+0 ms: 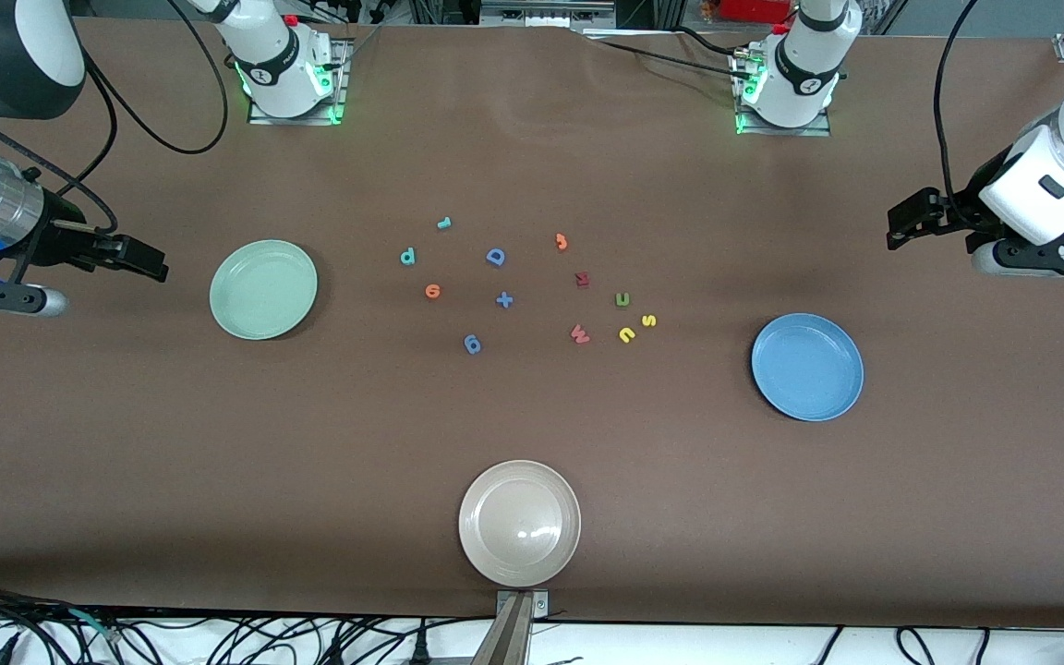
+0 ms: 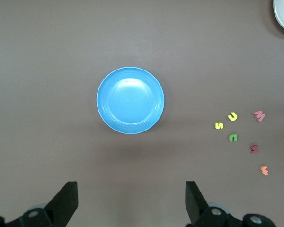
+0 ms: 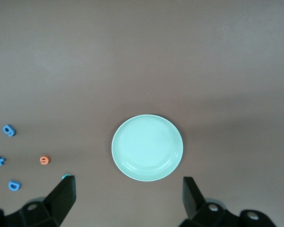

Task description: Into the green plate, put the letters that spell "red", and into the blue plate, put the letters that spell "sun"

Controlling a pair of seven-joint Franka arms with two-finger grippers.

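The teal "r" (image 1: 444, 223), teal "d" (image 1: 407, 257) and orange "e" (image 1: 432, 292) lie on the table between the plates, toward the green plate (image 1: 263, 289). The olive "n" (image 1: 622, 298), yellow "s" (image 1: 648, 320) and yellow "u" (image 1: 626, 334) lie toward the blue plate (image 1: 807, 366). Both plates hold nothing. My left gripper (image 1: 896, 229) hangs open over bare table at the left arm's end, with the blue plate (image 2: 130, 100) in its wrist view. My right gripper (image 1: 151, 260) hangs open over bare table at the right arm's end, by the green plate (image 3: 147, 147).
Among the letters lie a blue "D" (image 1: 495, 257), a blue plus (image 1: 504, 299), a blue "g" (image 1: 472, 344), an orange "j" (image 1: 562, 242), a dark red "M" (image 1: 582, 278) and a red "W" (image 1: 579, 333). A beige plate (image 1: 519, 523) sits near the table's front edge.
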